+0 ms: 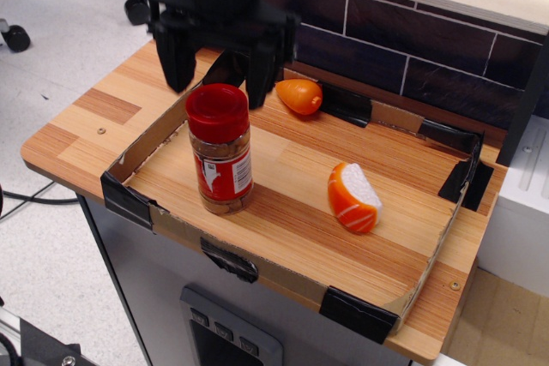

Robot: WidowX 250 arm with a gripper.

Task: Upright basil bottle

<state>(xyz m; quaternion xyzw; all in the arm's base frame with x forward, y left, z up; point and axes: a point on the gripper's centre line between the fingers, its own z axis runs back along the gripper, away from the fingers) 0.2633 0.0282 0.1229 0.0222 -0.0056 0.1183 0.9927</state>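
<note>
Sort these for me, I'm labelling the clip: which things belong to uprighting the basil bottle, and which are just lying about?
Job:
- basil bottle, standing upright in the tray
- gripper, open above the bottle's cap

Lying about:
- orange toy at the back wall of the tray
- salmon sushi toy
- cardboard tray

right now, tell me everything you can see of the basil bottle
The basil bottle is a clear cylindrical jar with a wide red screw cap, a red-and-white label and brownish contents. It stands upright on the wooden board, near the left end of the low cardboard tray. Nothing grips it; the open claw hangs above it.
</note>
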